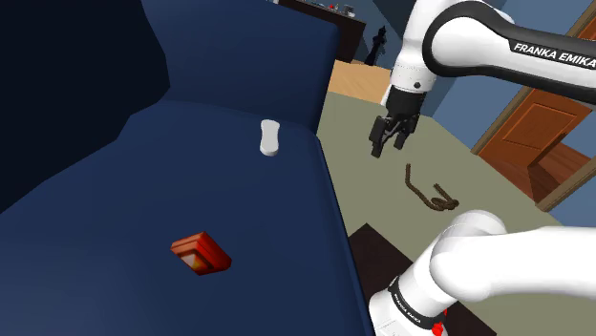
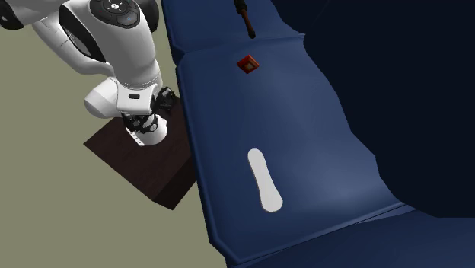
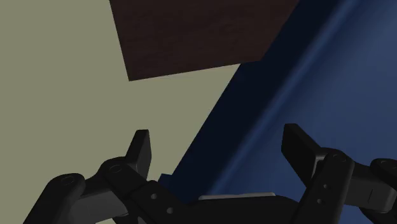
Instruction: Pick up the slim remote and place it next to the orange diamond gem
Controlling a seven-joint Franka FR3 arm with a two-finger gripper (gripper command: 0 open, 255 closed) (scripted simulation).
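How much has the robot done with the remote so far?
Nothing is done yet. The white remote lies untouched on the blue sofa, apart from the orange gem. The pincer hangs open and empty beside the sofa. Grabbing, carrying and placing are all left.

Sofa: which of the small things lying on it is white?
The long, slim remote; the gem is orange-red, and the stick-like thing is dark.

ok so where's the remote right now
The white remote lies flat on the blue sofa seat, toward the shoulder view's upper middle, well apart from the orange gem and untouched by the open gripper.
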